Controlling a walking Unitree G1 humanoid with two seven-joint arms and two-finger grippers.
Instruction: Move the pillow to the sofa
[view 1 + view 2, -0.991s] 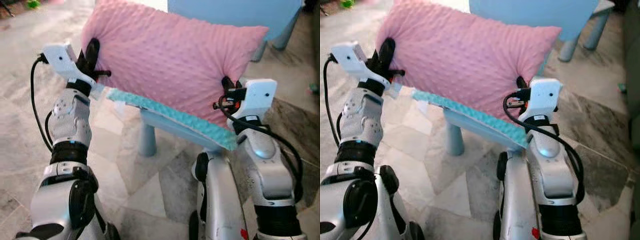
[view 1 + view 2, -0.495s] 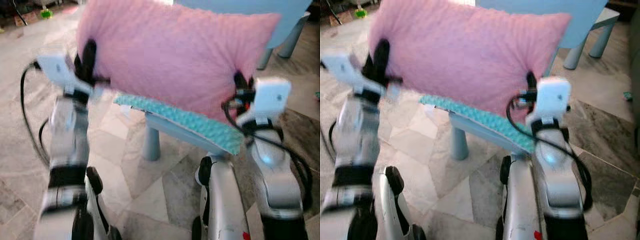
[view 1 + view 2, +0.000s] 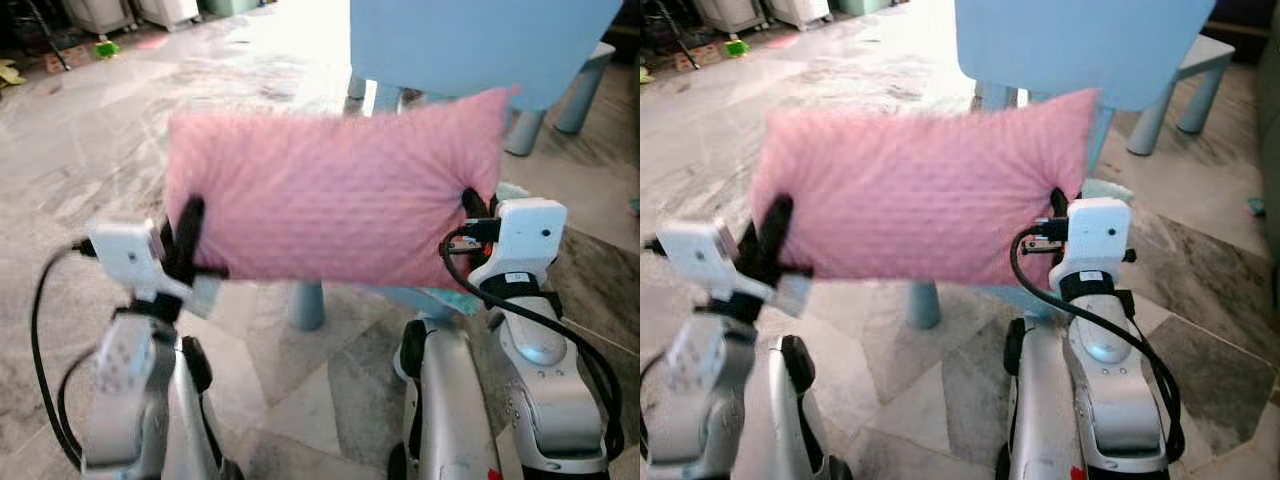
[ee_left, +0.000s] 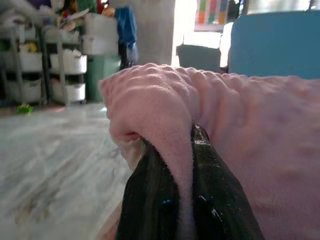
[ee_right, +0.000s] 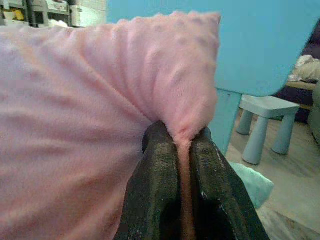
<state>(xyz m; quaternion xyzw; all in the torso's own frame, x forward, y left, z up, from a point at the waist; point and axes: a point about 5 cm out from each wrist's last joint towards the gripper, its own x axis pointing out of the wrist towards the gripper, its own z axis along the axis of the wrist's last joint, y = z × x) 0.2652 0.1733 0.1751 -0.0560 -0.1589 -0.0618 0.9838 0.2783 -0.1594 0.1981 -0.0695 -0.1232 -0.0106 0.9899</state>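
Observation:
A pink dotted pillow [image 3: 335, 195] hangs in the air in front of me, held level between both arms. My left gripper [image 3: 186, 235] is shut on its left edge; the left wrist view shows pink fabric pinched between the black fingers [image 4: 150, 200]. My right gripper [image 3: 470, 205] is shut on the pillow's right edge, with a fold of fabric squeezed between its fingers [image 5: 160, 185]. The pillow [image 3: 920, 190] is clear of the blue chair behind it.
A light blue child's chair [image 3: 480, 45] stands just behind the pillow, a teal cushion [image 3: 440, 298] on its seat. A small pale stool [image 5: 265, 117] stands further right. Marble floor [image 3: 90, 150] lies open to the left; storage shelves [image 4: 45, 65] line the far wall.
The pillow's left end has swung toward me and down a little, now hanging level. The camera view has tilted up, showing more of the room. Both grippers keep their hold.

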